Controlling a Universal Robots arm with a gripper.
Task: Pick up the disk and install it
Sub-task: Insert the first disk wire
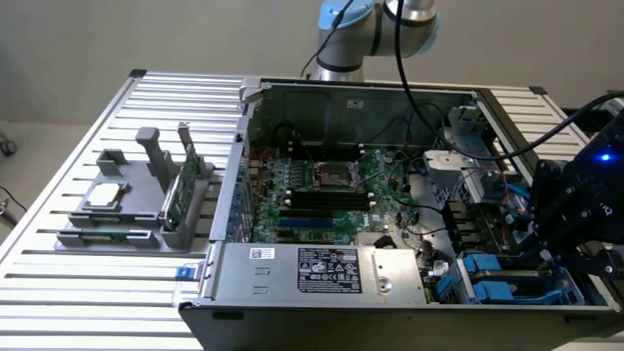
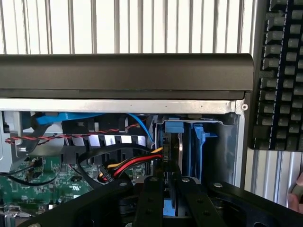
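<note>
Your fingers (image 2: 166, 198) are clamped on the disk (image 2: 173, 156), held on edge to slide into the bay (image 2: 208, 146).

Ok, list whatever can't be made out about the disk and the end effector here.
- Disk label: the wrist view shows it edge-on, with its faces hidden by the bay walls.
- Disk's near end: wrist view, covered by the end effector.
- End effector's contact with the disk: exterior view, blocked by the arm's black wrist.
- Person's hand: cut off by the wrist view's edge.
</note>
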